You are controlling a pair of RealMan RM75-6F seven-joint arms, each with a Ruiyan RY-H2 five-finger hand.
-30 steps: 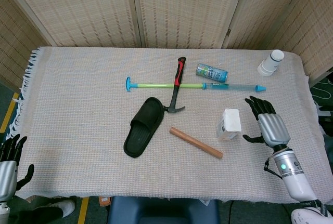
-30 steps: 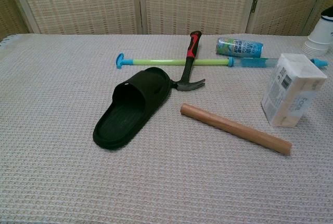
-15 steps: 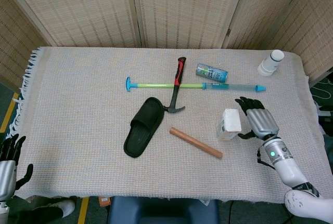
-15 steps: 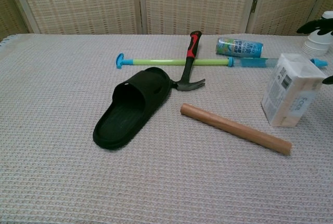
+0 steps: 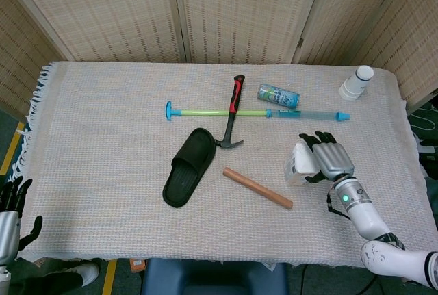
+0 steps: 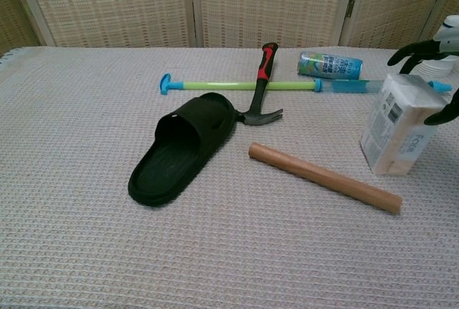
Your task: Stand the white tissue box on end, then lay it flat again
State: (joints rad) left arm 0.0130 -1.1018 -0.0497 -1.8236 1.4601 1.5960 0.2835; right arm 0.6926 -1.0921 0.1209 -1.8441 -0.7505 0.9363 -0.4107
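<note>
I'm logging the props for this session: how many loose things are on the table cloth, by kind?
Tissue box: 1
Slipper: 1
Hammer: 1
Wooden rod: 1
Drink can: 1
Long green-and-blue plastic stick: 1
White bottle: 1
Total: 7

You are looking at very little readable text. The white tissue box [image 6: 399,125] is showing a dark barcode-like patch on its side and some faint grey lettering low on its front — too small and soft to make out. The blue-green can [image 6: 329,65] is carrying printed markings too, but they are blurring into shapes — no word is coming through.
</note>
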